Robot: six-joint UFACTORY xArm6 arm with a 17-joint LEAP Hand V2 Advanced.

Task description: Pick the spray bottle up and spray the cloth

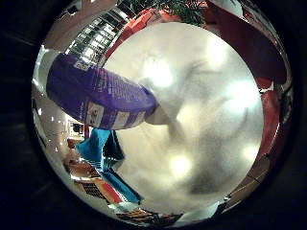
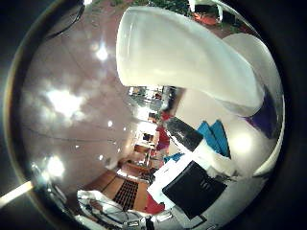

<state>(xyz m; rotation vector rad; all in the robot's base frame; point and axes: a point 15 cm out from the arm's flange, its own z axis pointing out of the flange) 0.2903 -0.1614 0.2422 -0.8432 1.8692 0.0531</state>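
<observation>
The spray bottle is near my palm, not held. Its purple-labelled body (image 1: 96,98) shows in the little finger side view and its white spray head (image 2: 177,57) fills much of the thumb side view. The bottle stands on a round white table (image 1: 206,120). Black and white parts show away from the bottle, not shut on it. I cannot make out a cloth in either view.
Teal shapes (image 1: 98,148) lie beside the table's edge; I cannot tell what they are. Red seats (image 1: 271,110) ring the far side of the table. A reddish-brown floor (image 2: 72,96) spreads around, with a room beyond.
</observation>
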